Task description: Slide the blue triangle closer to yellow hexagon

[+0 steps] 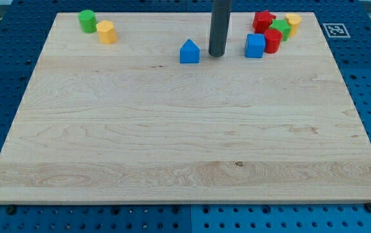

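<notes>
The blue triangle [189,52] is a house-shaped blue block near the view's top, a little left of centre. The yellow hexagon [107,32] sits at the view's top left, next to a green cylinder [87,21]. My tip [216,54] is the lower end of the dark rod that comes down from the view's top. It rests on the board just to the right of the blue triangle, with a small gap between them. A blue cube [255,45] lies to the right of my tip.
A cluster at the view's top right holds a red block [263,20], a red cylinder [272,40], a green block [280,28] and a yellow block [293,22]. The wooden board [185,142] lies on a blue pegboard table.
</notes>
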Controlling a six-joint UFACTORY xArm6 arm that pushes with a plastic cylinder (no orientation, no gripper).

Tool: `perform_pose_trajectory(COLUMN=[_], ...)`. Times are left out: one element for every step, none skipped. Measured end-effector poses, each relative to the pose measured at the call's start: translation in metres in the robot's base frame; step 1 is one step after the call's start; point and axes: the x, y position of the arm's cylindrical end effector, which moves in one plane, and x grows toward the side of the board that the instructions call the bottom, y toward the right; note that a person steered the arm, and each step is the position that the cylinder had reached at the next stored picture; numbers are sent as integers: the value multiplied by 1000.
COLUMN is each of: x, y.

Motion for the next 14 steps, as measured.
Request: perform_pose_trajectory(x=[0,0,0,0,11,30,43,55,74,88,88,82,64,35], y=[-14,-35,-56,-81,-96,-104,-119,-132,-133,-134,-148,-164,-186,-201])
